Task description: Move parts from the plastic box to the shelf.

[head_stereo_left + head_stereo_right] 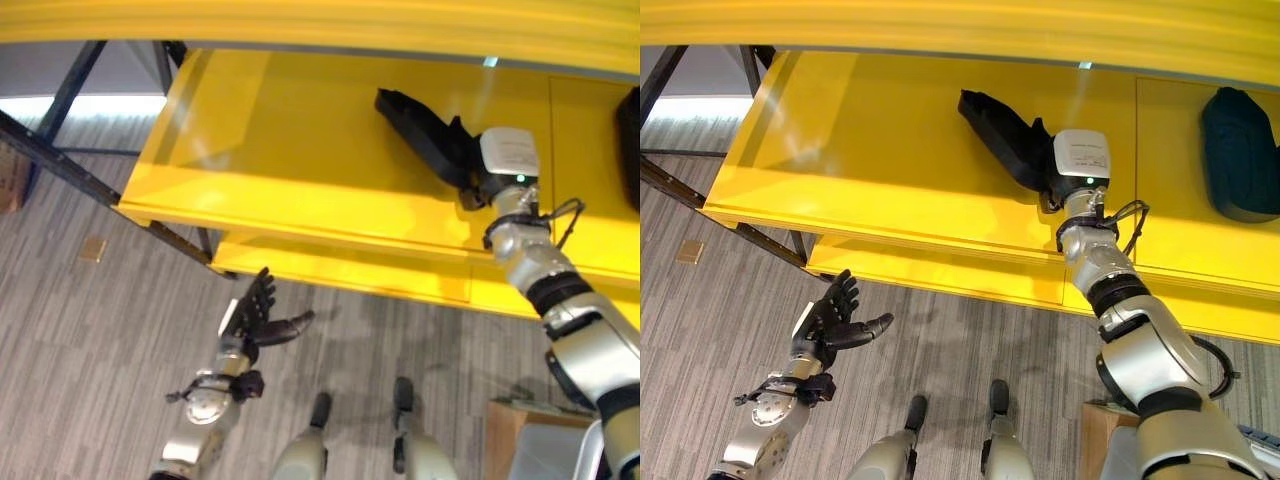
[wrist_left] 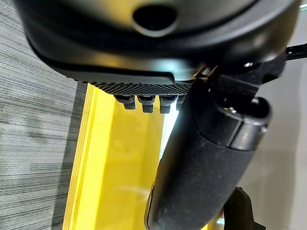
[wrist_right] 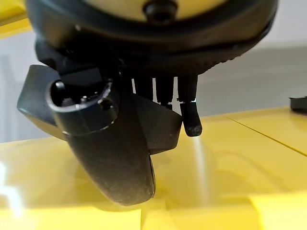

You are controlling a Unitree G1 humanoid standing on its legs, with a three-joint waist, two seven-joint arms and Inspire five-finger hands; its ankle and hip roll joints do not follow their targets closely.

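Observation:
A long black part (image 1: pixel 420 125) lies on the yellow shelf (image 1: pixel 290 150), running from the shelf's back toward its front. My right hand (image 1: pixel 470 165) reaches onto the shelf and is shut on the part's near end. In the right wrist view the part (image 3: pixel 163 129) sits between the thumb (image 3: pixel 115 158) and the curled fingers, just above the shelf surface. My left hand (image 1: pixel 258 315) hangs low over the floor in front of the shelf, open and holding nothing.
A second dark part (image 1: pixel 1240 155) rests on the shelf to the right. A lower yellow ledge (image 1: pixel 340 270) juts out under the shelf. Black frame bars (image 1: pixel 60 165) cross at the left. A cardboard box (image 1: pixel 510 430) stands on the floor at the lower right.

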